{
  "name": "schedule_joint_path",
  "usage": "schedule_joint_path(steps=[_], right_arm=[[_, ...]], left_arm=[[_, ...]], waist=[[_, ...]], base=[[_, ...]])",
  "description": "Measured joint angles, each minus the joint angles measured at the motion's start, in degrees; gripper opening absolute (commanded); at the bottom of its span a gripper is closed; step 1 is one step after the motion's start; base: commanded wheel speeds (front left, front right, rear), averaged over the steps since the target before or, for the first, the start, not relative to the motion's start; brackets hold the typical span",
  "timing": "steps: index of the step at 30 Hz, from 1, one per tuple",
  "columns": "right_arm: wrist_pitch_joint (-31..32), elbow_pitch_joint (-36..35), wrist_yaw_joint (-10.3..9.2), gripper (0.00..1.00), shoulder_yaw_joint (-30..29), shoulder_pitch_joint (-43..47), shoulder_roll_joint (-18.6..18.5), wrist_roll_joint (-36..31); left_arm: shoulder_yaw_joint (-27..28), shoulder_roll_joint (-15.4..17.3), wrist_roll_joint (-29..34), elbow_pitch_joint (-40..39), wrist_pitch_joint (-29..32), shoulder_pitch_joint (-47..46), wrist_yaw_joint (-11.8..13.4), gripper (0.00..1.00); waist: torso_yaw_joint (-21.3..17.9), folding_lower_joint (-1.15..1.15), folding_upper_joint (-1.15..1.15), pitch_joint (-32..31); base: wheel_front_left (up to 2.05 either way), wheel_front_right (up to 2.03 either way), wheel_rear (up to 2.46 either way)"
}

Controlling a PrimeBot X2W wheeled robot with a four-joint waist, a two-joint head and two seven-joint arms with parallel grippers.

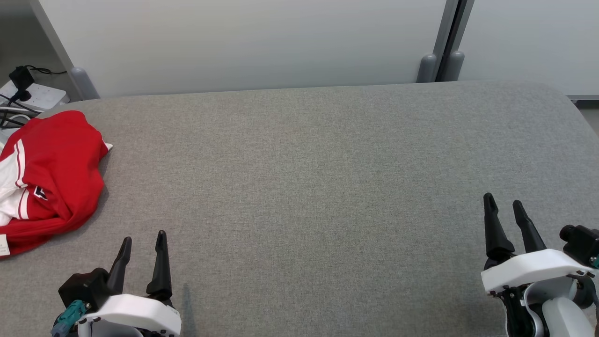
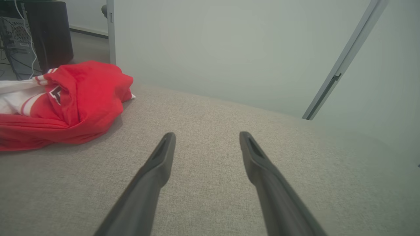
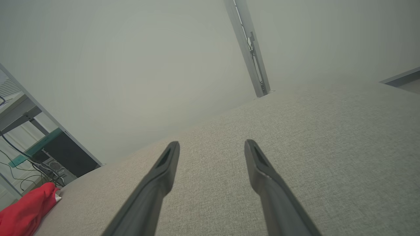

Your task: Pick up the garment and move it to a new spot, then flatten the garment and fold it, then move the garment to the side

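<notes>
Okay, garment [image 1: 51, 173] sits bunched at the left edge of the grey table [image 1: 318, 187]. It's red w/ white stripes, and part of it runs out of frame on the left. Left gripper [image 1: 143, 236] hovers near-left, jaws spread wide, nothing in them; the heap is just beyond it, to its left. Right gripper [image 1: 502, 199] is at the near right, also wide open & empty, well apart from the cloth. Looks like the first pick is the step in hand. Best bet imo: the left arm reaches in, takes a thick fold on top of the heap rather than a thin loose edge, pinches fully before lifting, then carries it to the middle, where there's room to spread it.
</notes>
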Motion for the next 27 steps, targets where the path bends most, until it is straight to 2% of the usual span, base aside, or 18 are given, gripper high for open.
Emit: schedule_joint_path(steps=[27], right_arm=[[-4.31, 5.38, 0.00, 1.00, -0.82, -3.48, -0.54, -18.35]], left_arm=[[0.97, 0.29, 17.66, 2.66, -4.08, -1.14, 2.26, 1.00]], waist=[[-0.57, 0.00, 0.00, 0.36]], base=[[0.00, 0.00, 0.00]])
